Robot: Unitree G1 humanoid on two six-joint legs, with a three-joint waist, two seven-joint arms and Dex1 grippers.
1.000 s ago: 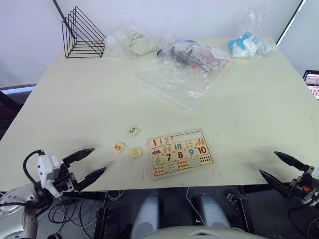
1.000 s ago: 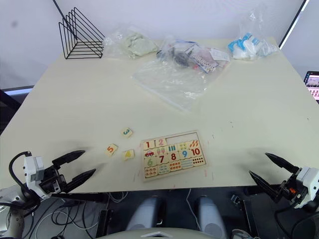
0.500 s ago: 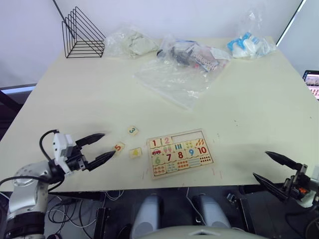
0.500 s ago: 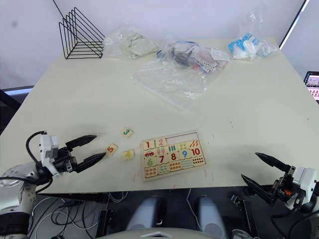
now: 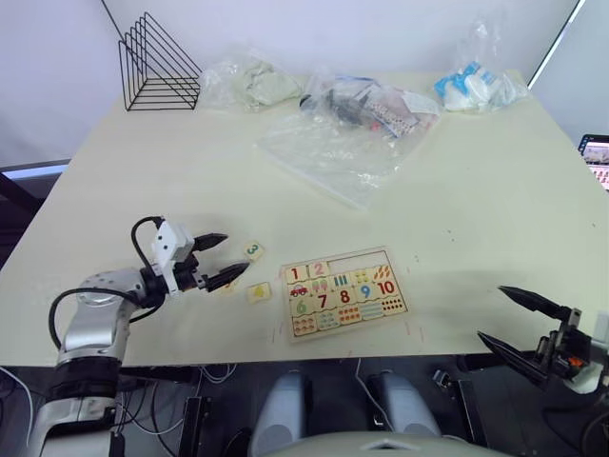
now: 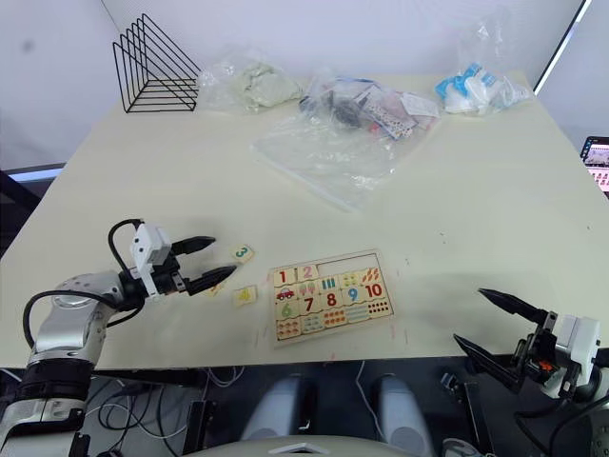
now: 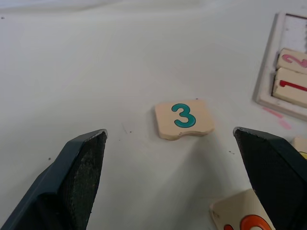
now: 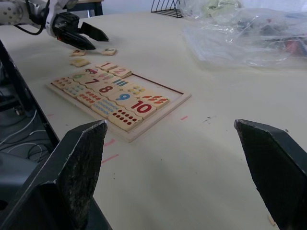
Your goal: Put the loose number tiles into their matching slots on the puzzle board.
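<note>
Left wrist view: jaws wide, flanking 3 tile.

Bright, even light is falling from overhead, washing the cream table pale and leaving only faint, soft shadows. The clear plastic bags are catching small glints. Close up, the left gripper's fingers and the 3 tile are looking about equally soft.
</note>
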